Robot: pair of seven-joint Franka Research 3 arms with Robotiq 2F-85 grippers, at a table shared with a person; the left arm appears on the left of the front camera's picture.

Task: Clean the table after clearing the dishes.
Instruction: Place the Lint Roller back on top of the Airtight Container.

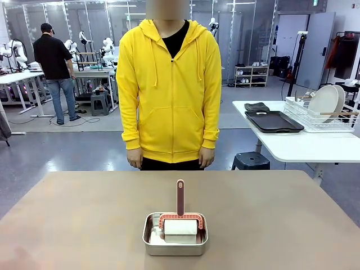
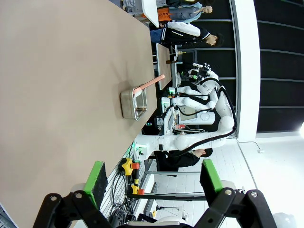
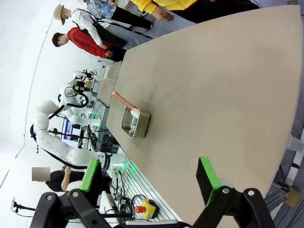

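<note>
Table (image 1: 84,219), tan and matte, spreads bare of dishes across the front view, so clearing looks done. Plates (image 1: 326,101) stand in a rack (image 1: 315,119) on the white side table (image 1: 292,143). Cleaning seems not begun: the lint roller (image 1: 180,222) sits in its steel pan (image 1: 151,244) near the robot's edge. Left gripper (image 2: 154,180) and right gripper (image 3: 149,173) both gape wide, holding nothing.

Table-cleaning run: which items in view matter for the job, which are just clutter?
Job:
- large tan-brown table
- lint roller with dark red handle and white roll, standing in the small rectangular steel pan
- round white plates in the wire rack
- black handled tray

Lying about:
- dark stool
- dark folded cloth
</note>
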